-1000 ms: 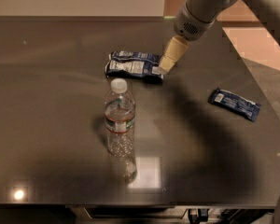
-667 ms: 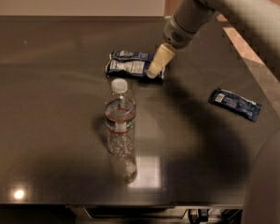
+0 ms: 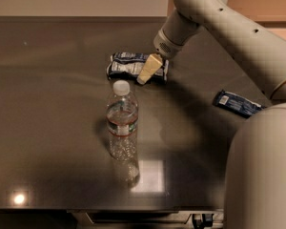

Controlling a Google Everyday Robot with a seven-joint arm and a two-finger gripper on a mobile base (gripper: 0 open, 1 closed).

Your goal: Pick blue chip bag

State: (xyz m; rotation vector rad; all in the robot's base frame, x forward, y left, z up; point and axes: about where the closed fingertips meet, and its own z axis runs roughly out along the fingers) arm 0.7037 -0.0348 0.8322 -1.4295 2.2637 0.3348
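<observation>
Camera view: end effector (image 3: 145,75) angled down over blue chip bag (image 3: 124,66) — likely lining up a top grasp. Bag lies flat on worktop (image 3: 47,128) just beneath it. Grip width — cannot tell.

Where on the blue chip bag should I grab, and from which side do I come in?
Come from above and pinch across the short width of the blue chip bag, near its middle: it lies flat, long axis across the view, puffy enough to pinch. The end effector hangs over its right half as seen; shifting slightly left probably helps.
</observation>
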